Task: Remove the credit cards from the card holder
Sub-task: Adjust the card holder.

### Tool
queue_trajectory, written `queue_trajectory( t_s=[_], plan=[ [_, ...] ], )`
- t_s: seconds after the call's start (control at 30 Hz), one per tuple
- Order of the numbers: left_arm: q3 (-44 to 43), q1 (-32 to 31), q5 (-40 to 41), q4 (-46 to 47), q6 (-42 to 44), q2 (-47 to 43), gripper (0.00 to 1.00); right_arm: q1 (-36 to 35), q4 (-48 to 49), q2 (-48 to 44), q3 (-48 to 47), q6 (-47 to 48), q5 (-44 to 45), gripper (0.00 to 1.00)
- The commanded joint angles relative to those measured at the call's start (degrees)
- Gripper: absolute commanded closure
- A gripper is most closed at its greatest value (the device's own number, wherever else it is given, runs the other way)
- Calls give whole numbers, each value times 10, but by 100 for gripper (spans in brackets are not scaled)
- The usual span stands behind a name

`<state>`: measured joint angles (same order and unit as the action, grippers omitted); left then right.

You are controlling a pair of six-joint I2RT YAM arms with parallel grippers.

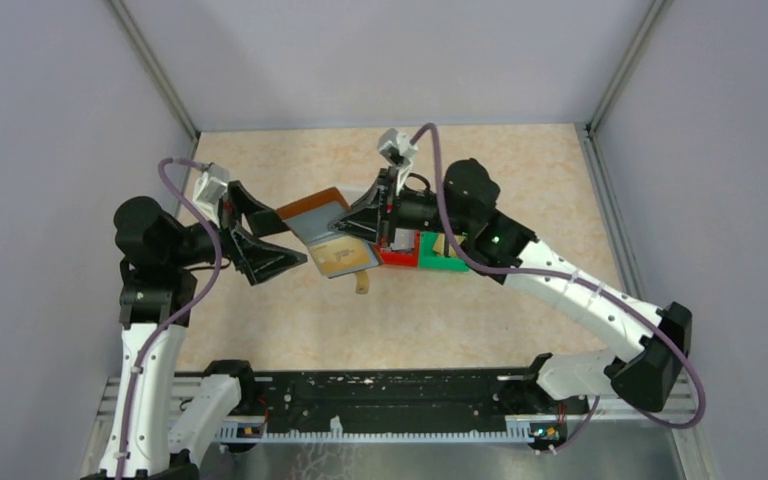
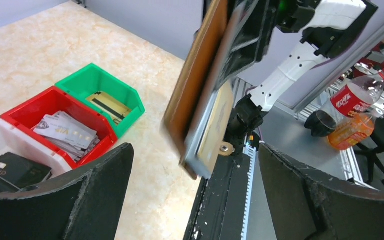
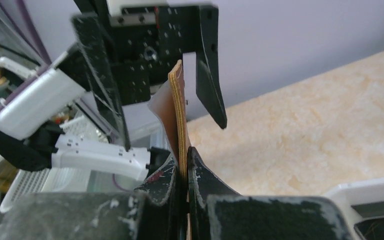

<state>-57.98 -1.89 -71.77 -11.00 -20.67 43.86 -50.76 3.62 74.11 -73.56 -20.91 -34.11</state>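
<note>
Right gripper (image 3: pixel 185 156) is clamped on the card holder (image 2: pixel 192 85), lifted above mid-table just left of the bins (image 2: pixel 87 72). Left gripper (image 1: pixel 293 243) is spread wide around the holder's left edge, gripping nothing. Cards (image 2: pixel 65 131) lie in the bins

Matt, leather-look brown card holder (image 2: pixel 194 85) — glossy plastic green bin (image 2: pixel 128 114) — smooth, marbled table (image 2: pixel 40 45).

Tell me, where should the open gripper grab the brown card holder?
Pinch the card holder across its flat faces at its free end, coming from the left arm's side. It stands on edge, the right gripper is shut on the other end, and the open left gripper straddles it, so closing there should probably hold.
</note>
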Motion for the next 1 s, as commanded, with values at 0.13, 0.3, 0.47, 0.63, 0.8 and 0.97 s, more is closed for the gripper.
queue_trajectory(
  t_s=[0.13, 0.3, 0.47, 0.63, 0.8, 0.97],
  plan=[
    [80, -2, 12, 189, -192, -36, 1, 4, 414, -56, 117, -192, 102, 100],
    [97, -1, 7, 293, -296, -37, 3, -20, 486, -34, 130, -223, 136, 100],
    [104, -1, -2, 339, -334, -31, 15, -42, 530, -11, 128, -229, 150, 100],
    [116, -1, -15, 400, -384, -33, 45, -59, 563, 8, 137, -231, 173, 100],
    [112, -1, -28, 405, -386, -35, 58, -74, 599, 26, 148, -243, 196, 100],
    [108, -1, -34, 403, -375, -34, 65, -79, 609, 36, 156, -265, 205, 100]
  ],
)
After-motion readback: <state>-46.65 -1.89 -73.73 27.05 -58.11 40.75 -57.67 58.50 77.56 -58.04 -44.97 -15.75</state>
